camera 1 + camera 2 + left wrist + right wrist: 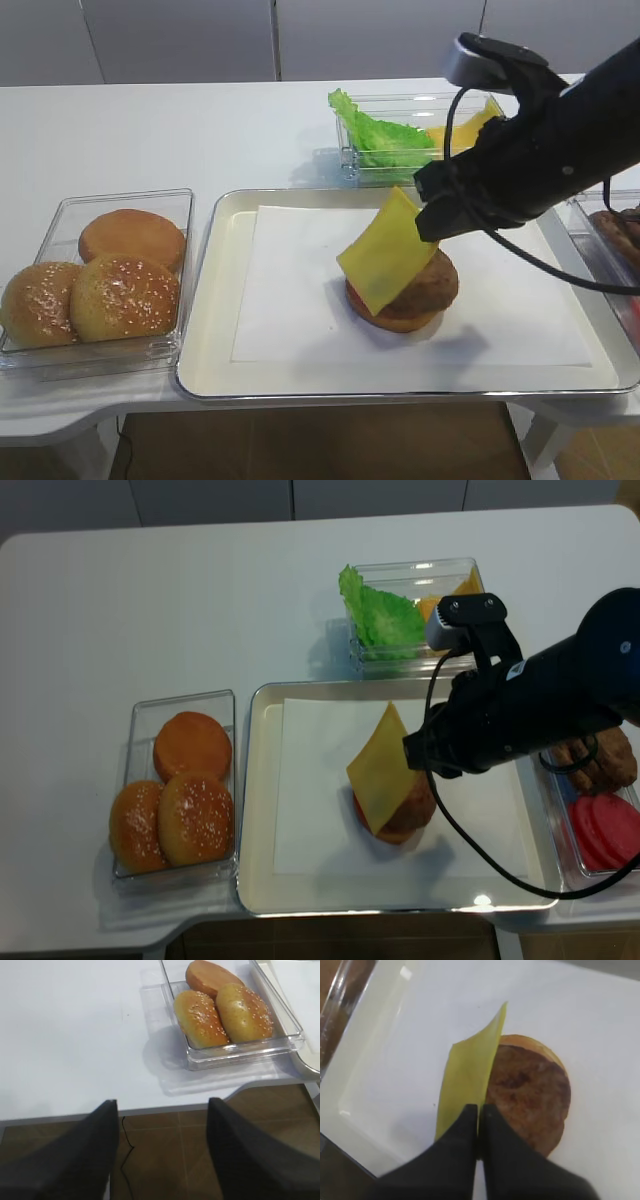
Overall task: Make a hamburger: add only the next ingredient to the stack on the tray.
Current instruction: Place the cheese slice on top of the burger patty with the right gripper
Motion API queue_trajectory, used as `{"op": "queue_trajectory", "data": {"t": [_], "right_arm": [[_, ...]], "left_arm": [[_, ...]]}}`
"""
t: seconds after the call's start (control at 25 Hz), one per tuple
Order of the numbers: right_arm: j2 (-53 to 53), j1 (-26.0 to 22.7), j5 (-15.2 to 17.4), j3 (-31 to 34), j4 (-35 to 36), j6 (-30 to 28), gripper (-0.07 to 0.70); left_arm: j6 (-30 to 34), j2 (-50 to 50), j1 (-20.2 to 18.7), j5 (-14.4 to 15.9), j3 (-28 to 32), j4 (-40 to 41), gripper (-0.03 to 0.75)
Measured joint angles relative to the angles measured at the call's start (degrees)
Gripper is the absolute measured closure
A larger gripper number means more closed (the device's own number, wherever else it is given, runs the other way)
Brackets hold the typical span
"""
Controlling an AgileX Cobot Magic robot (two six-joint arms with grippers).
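At the left of the exterior high view, a clear container of sesame buns (97, 275) is seen on the white surface (150, 130), well apart from the work. In the left wrist view the left claw (162, 1145) is shown with its two dark fingers wide apart and nothing between them, hanging past the surface edge near those buns; it is the farther arm.

At the centre, the tray (215, 300) is seen with its paper liner (290, 300), and on it the stack (425, 295), with the patty uppermost. The cheese slice (385, 250) is held tilted, gripped at its upper right corner by the right claw (428, 212), whose fingers (460, 1145) are seen pinched shut on it in the right wrist view. The slice hangs down and to the left of the claw, its lower part lying against the left side of the stack. The slice is therefore judged to sit left of centre; a shift to the right and a flattening seem needed before release.

At the upper right, a container with lettuce (375, 135) and more cheese is seen behind the tray. Nothing is seen in the way.
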Motion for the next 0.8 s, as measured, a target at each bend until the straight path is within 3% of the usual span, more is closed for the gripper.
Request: {"op": "queue_trajectory", "data": {"t": [0.8], "right_arm": [[2.6,0.0,-0.2,0.0,-8.7,9.0,0.622]], "left_arm": [[0.0,0.0,0.0,0.0,0.0,0.0,0.299]]}}
